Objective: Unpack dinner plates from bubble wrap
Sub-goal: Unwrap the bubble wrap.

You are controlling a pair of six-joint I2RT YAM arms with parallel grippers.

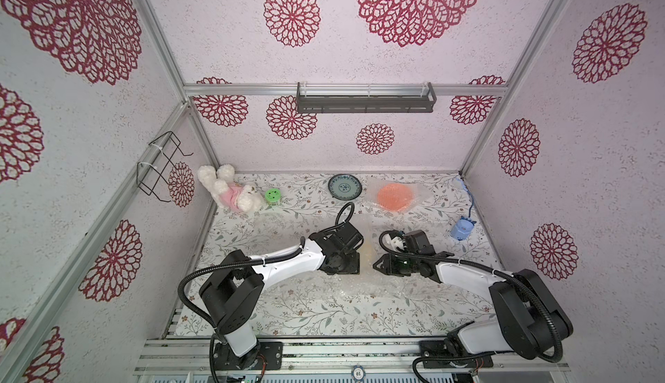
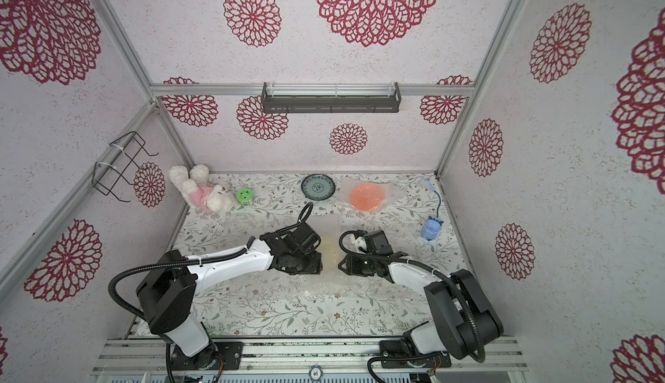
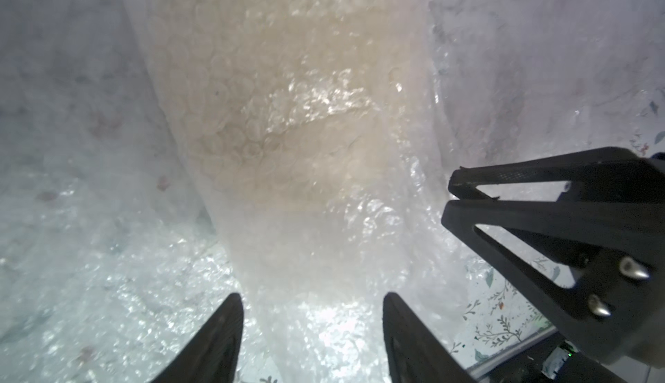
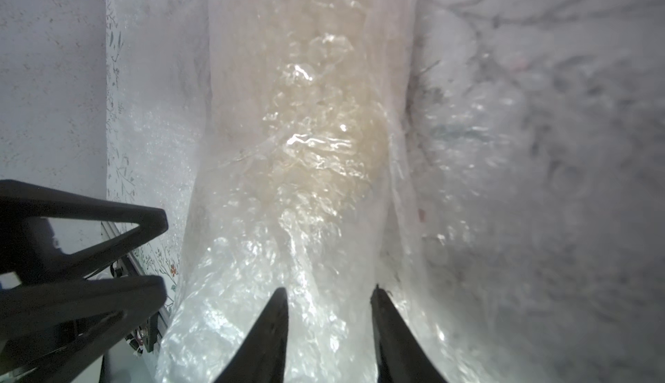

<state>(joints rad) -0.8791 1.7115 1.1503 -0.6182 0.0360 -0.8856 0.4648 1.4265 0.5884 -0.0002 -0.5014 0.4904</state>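
Bubble wrap [image 3: 288, 129] passes through left pincer [image 3: 313, 296] and right pincer [image 4: 329, 289], both standing parted, unclamped

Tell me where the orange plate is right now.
In both top views the orange plate lies at the back of the table, on the robot's right half. It sits in bubble wrap, just right of the blue-green plate.

This is a staged robot test booth dressed up as a home (no real room). Pale wallpaper panels with dark red flower medallions [image 1: 291, 14] fill a bare silver aluminium frame [image 1: 345, 89]. A dark grey metal shelf [image 1: 365, 102] hangs on the back wall. Below the shelf lies a leaf-printed counter [image 1: 306, 309]. At the counter's edge farthest from the shelf, a black-and-white left robot arm [image 1: 284, 264] and its right twin [image 1: 464, 273] are bolted to slotted metal rails [image 1: 342, 354].
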